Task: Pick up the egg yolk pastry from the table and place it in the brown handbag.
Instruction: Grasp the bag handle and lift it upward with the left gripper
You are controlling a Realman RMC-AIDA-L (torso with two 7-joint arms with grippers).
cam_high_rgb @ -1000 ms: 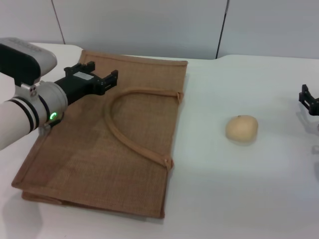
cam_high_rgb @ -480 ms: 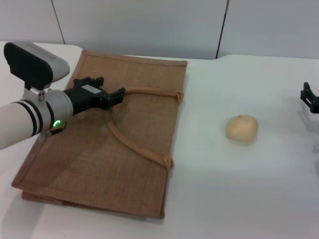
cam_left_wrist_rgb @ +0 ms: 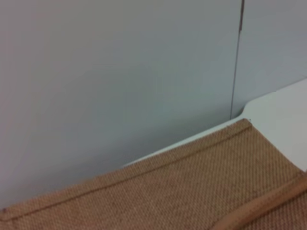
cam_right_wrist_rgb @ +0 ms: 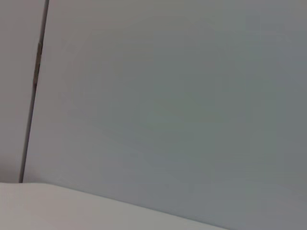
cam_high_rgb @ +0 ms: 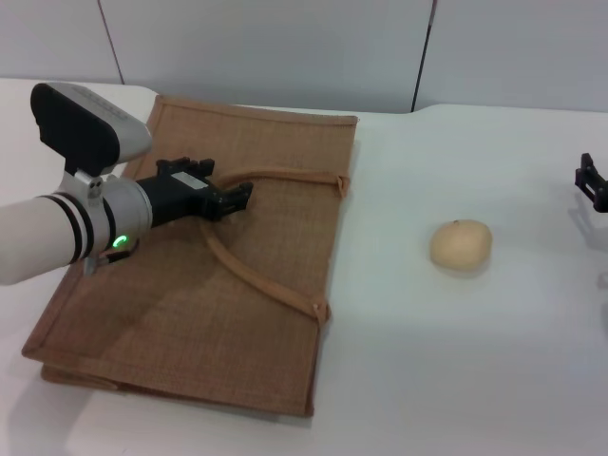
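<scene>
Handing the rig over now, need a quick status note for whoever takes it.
Left end effector: above the flat brown woven jute handbag, by its looped tan handle, holding nothing.
Right end effector: at the right edge of the head view, away from the work.
The small round pale tan-yellow egg yolk pastry sits untouched on the white table, to the right of the handbag and apart from it.
Done: nothing placed yet.
Left: probably open the handbag, pick up the pastry, put it inside.
</scene>
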